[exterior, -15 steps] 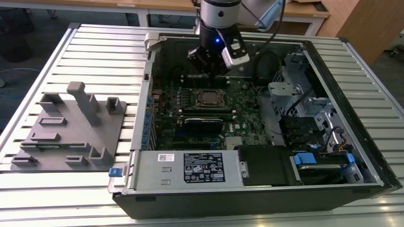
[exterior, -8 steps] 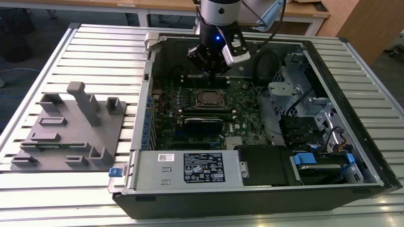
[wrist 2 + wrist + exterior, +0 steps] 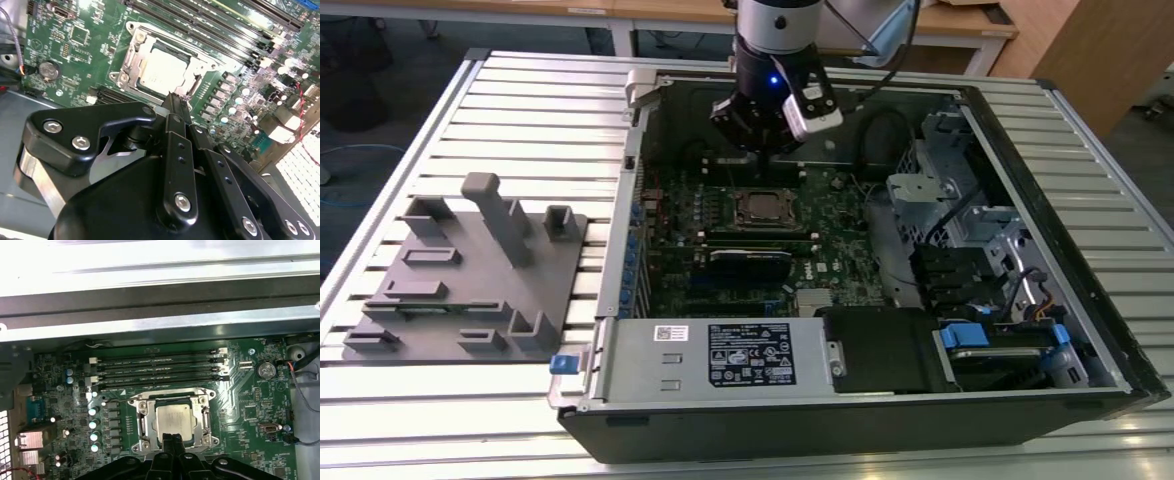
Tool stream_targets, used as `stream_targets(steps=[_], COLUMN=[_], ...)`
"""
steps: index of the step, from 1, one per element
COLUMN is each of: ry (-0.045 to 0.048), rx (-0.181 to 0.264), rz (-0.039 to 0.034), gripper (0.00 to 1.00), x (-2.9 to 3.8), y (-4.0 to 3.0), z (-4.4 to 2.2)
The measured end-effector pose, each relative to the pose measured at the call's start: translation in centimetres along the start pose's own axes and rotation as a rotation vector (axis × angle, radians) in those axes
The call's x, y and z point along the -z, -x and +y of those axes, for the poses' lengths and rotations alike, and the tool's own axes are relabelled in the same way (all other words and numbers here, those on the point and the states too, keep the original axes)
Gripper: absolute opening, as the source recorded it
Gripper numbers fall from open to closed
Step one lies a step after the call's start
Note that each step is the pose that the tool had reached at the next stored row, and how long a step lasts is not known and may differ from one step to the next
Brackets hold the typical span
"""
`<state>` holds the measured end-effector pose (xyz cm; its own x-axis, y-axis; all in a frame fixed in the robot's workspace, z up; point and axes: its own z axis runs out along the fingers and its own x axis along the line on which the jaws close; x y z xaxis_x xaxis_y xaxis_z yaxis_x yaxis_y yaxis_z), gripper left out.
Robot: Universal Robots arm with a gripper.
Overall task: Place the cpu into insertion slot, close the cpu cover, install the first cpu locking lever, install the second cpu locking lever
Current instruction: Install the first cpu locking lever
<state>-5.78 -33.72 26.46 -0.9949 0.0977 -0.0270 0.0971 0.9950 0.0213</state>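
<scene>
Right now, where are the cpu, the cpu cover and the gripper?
cpu (image 3: pixel 174 421): first wrist view, centre of its silvery top.
cpu cover (image 3: pixel 147 422): first wrist view, frame's side bar.
gripper (image 3: pixel 173 439): first wrist view, where its tips meet.

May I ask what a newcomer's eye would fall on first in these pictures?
The open computer case in the exterior view, with the black gripper reaching down into it. In both wrist views, the gripper's tip hangs by the edge of the silvery cpu, framed by the closed cpu cover on the green motherboard.
</scene>
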Motion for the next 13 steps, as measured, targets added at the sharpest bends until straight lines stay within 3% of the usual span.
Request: stream_targets(steps=[8, 13], ry=[-0.0001, -0.0001], rx=[0.0, 0.0], rz=[0.0, 0.0], gripper=[0.1, 0.1], x=[0.01, 0.03], y=[-1.57, -2.91], z=[-0.15, -0.28])
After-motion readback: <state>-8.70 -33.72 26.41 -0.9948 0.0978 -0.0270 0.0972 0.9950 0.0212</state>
